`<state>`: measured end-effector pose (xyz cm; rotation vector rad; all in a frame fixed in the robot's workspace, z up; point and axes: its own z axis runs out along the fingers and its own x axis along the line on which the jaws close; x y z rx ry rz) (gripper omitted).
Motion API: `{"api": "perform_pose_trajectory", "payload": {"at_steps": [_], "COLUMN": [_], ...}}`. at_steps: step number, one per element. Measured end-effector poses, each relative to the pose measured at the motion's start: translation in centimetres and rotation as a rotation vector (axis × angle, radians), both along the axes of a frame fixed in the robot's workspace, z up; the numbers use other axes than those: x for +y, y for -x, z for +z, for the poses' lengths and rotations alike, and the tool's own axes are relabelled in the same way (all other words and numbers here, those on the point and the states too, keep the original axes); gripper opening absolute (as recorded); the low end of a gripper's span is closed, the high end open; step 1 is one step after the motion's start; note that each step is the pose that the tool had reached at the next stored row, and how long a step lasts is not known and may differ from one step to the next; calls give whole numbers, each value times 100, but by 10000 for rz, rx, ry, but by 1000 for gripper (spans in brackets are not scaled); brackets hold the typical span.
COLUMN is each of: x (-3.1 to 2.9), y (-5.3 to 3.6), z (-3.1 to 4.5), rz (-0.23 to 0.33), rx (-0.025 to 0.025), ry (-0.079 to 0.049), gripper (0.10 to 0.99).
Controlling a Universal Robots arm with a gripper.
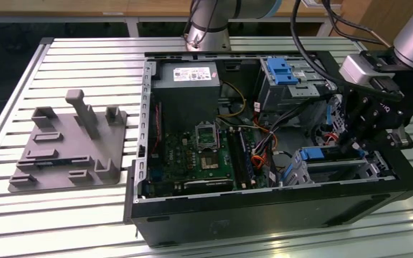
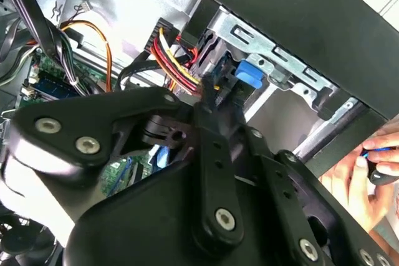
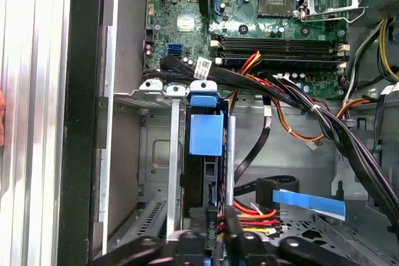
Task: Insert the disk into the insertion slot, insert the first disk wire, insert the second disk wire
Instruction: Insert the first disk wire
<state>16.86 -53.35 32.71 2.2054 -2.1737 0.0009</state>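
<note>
The disk [image 1: 321,155], framed by its blue carrier, sits inside the silver insertion slot [image 1: 350,172] at the case's near corner on the exterior view's right. In the first wrist view the disk [image 3: 206,134] shows edge-on between the cage walls [image 3: 156,154]. My gripper [image 1: 343,142] reaches down at the disk's open end. Its fingers are closed on the plug of a red, yellow and black disk wire [image 3: 252,221], pressed against the disk's end. In the second wrist view the gripper [image 2: 209,95] meets that wire bundle [image 2: 177,60] beside the blue carrier tab [image 2: 249,74]. A black cable with a blue tab [image 3: 308,202] lies loose nearby.
The open black case [image 1: 264,207] holds the green motherboard [image 1: 203,158], loose cable bundles [image 3: 324,116] and a taller grey bay with a blue latch [image 1: 282,70]. A grey fixture block [image 1: 70,145] stands on the slatted table. A person's hand [image 2: 368,172] holds a tool outside the case wall.
</note>
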Motion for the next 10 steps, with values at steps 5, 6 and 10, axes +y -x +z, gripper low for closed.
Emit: {"api": "perform_pose_trajectory", "payload": {"at_steps": [5, 6, 10], "x": [0, 0, 0], "y": [0, 0, 0], "z": [158, 199, 384], "rz": [1, 1, 0], "rx": [-12, -12, -13], "ry": [6, 5, 6], "gripper": [361, 361, 361]}}
